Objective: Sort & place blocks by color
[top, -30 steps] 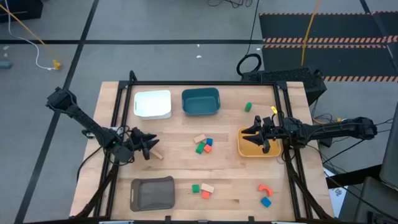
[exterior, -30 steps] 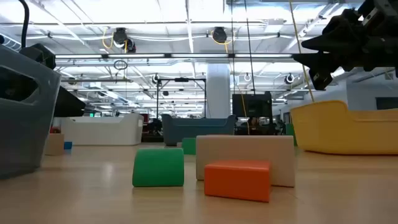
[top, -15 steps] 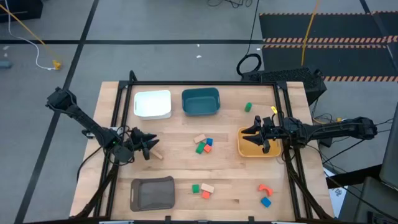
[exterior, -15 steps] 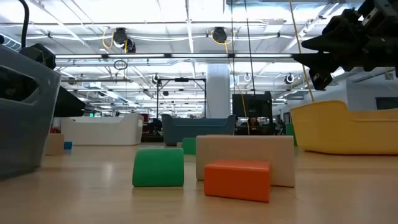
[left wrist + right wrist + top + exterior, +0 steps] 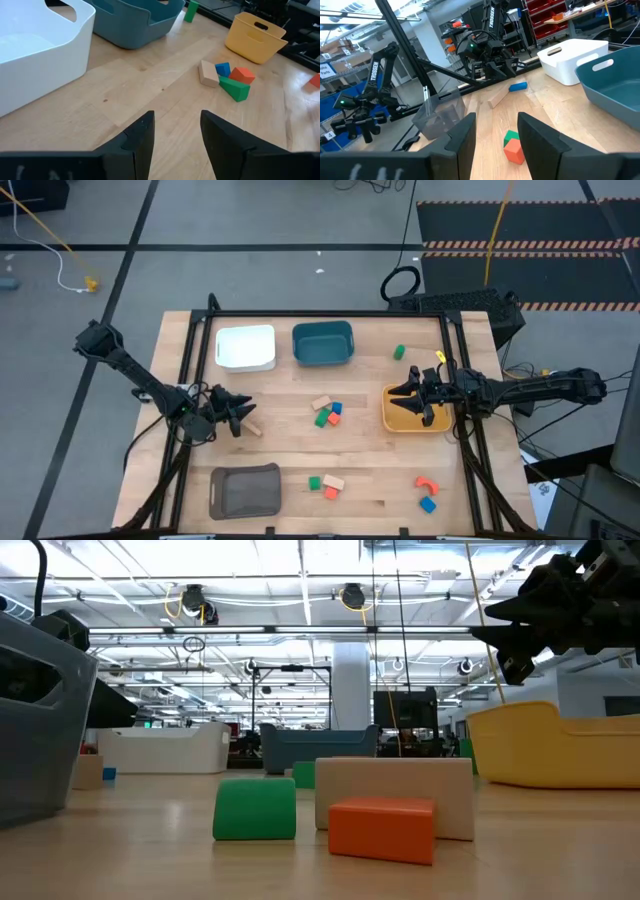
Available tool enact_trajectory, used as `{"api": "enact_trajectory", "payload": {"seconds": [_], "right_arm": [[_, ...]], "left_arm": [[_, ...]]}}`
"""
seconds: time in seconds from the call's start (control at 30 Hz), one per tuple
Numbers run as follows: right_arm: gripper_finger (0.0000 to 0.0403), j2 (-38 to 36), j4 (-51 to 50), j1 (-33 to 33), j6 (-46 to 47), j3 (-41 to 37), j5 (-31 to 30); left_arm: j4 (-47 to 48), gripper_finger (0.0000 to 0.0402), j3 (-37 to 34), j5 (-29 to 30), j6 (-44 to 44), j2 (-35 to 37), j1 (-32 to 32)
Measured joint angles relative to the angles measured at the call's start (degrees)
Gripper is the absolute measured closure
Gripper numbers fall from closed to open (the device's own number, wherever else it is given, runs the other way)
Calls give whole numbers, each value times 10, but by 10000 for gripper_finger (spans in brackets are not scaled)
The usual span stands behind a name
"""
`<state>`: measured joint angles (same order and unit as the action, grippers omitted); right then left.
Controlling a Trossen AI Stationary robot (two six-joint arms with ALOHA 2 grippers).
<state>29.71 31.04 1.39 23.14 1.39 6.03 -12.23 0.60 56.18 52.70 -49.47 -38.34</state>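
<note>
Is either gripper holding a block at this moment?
No. The left gripper and right gripper both show open fingers with nothing held between them.

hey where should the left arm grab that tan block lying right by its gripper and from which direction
Grip the tan block across its two long flat sides, coming straight down from above. It lies flat on the table as a long, narrow bar, slightly angled, so turn the jaws to match. The left gripper, open and empty, sits beside it, and a blue block lies right by one end, so a top-down approach looks easiest.
</note>
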Motion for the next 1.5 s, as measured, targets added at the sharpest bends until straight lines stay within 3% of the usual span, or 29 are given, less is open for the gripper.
{"api": "enact_trajectory", "payload": {"seconds": [1.5], "right_arm": [[264, 0, 37, 0, -17, 0, -3]], "left_arm": [[0, 240, 0, 0, 0, 0, 0]]}}
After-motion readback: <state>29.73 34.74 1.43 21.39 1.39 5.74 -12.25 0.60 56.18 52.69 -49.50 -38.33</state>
